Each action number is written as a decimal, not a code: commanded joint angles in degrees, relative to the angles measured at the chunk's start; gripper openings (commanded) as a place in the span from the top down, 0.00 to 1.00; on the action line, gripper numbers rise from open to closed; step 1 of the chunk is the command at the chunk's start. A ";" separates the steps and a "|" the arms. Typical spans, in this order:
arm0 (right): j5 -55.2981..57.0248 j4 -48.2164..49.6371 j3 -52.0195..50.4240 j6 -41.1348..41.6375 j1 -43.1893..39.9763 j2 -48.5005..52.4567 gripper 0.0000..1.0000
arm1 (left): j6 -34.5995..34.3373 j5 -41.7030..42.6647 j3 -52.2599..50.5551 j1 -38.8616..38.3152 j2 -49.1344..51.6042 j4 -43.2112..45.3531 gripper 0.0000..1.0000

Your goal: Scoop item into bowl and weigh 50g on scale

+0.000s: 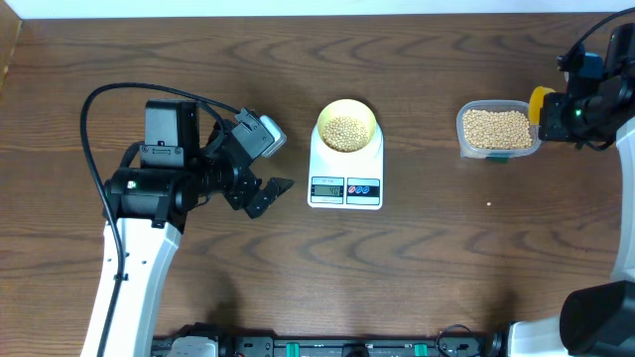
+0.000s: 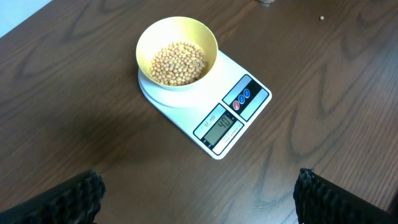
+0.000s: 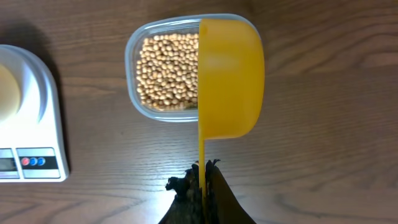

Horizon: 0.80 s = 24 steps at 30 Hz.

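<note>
The pale-yellow bowl sits on the white scale and holds tan beans; the scale display reads about 40. More beans fill a clear plastic tub at the right, also in the right wrist view. My right gripper is shut on the handle of a bright yellow scoop, held on its side over the tub's right edge, also seen from overhead. My left gripper is open and empty, left of the scale.
One stray bean lies on the brown wooden table below the tub. The left arm's black cable loops over the table at the left.
</note>
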 commanded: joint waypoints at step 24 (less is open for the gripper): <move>6.32 2.84 1.29 -5.22 0.00 -1.20 0.99 | -0.70 0.50 0.85 0.24 0.00 0.00 0.01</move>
